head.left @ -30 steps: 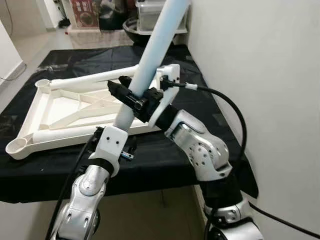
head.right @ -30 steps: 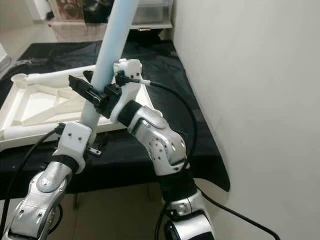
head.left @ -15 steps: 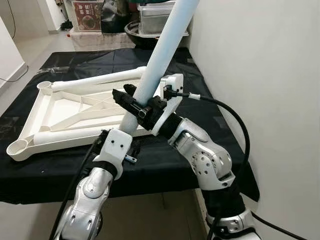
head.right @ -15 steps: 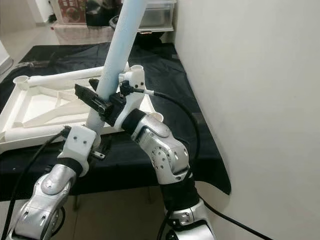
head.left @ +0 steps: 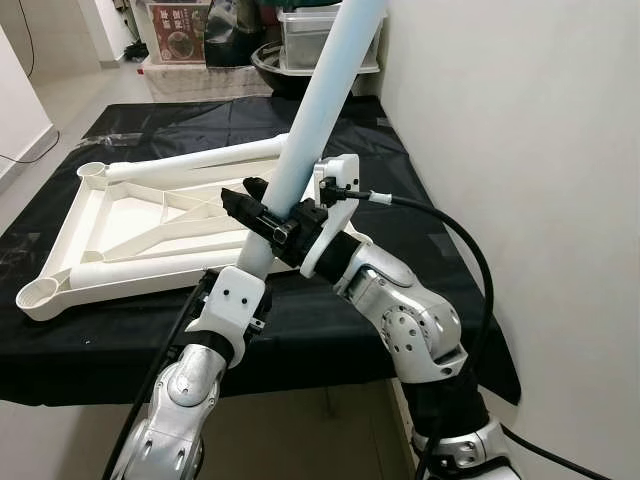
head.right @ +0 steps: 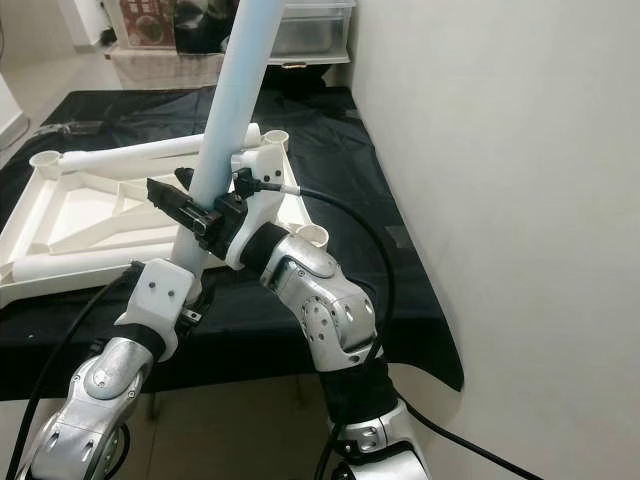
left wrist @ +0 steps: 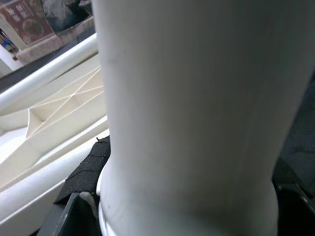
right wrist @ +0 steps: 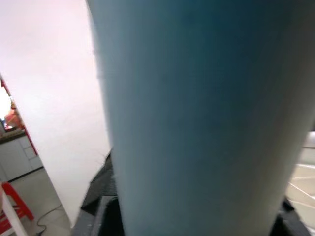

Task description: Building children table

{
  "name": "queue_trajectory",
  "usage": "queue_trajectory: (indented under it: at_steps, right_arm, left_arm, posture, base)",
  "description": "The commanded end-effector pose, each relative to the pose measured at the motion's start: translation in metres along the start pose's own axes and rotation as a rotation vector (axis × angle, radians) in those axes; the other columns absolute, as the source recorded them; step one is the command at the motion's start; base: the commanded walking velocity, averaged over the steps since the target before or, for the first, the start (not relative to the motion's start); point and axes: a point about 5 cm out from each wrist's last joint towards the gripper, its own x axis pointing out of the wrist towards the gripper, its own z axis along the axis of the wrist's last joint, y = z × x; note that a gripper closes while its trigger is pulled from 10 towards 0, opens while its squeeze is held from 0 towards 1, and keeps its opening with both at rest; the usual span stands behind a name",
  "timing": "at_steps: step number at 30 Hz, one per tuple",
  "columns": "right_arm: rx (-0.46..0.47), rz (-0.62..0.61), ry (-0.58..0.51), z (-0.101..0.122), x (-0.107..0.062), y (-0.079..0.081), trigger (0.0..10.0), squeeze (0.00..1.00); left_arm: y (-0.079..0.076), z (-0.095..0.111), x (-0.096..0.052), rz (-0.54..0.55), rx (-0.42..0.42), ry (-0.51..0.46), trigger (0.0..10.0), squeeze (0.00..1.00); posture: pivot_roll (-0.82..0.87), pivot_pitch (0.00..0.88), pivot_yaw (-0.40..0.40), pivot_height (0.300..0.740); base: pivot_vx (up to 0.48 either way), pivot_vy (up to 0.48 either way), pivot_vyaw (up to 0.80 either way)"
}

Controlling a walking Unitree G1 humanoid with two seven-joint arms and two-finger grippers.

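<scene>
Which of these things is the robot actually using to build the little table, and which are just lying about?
Part of the job:
- pale blue leg, held by both the left gripper and the right gripper
- white tabletop, upside down on the black cloth

Just lying about:
- clear storage box
- dark bowl
- red box

Table leg [head.left: 318,105] held tilted; tabletop [head.left: 120,225] laid underside up.
Pale blue tube is raised above white ribbed frame.
</scene>
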Motion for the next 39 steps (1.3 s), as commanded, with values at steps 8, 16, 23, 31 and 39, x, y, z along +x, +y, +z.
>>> queue_trajectory:
  at_steps: [8, 16, 23, 31, 39]
  right_arm:
    - [-0.054, 0.096, 0.026, 0.003, -0.001, -0.015, 10.0, 0.0]
    - [0.055, 0.281, 0.092, 0.009, -0.011, -0.026, 10.0, 0.0]
    - [0.108, 0.494, 0.186, 0.004, -0.02, -0.022, 10.0, 0.0]
    - [0.113, 0.628, 0.255, 0.002, -0.024, -0.016, 10.0, 0.0]
    - [0.126, 0.667, 0.304, -0.002, -0.025, -0.015, 10.0, 0.0]
  left_arm:
    - [0.004, -0.013, -0.015, -0.013, -0.148, 0.045, 10.0, 0.0]
    - [0.002, -0.018, -0.033, -0.126, -0.311, 0.054, 10.0, 0.0]
    - [-0.01, -0.026, -0.054, -0.259, -0.532, 0.095, 10.0, 0.0]
    - [-0.031, -0.023, -0.076, -0.49, -0.547, 0.134, 10.0, 0.0]
    - [-0.039, -0.022, -0.083, -0.589, -0.568, 0.15, 10.0, 0.0]
  posture:
    - [0.04, 0.044, -0.002, 0.74]
    - [0.05, 0.036, -0.005, 0.74]
    - [0.05, 0.039, -0.014, 0.74]
    - [0.05, 0.051, -0.015, 0.74]
    - [0.05, 0.055, -0.015, 0.74]
  base:
    - [0.0, 0.0, 0.0]
    - [0.0, 0.0, 0.0]
    - [0.0, 0.0, 0.0]
    - [0.0, 0.0, 0.0]
    - [0.0, 0.0, 0.0]
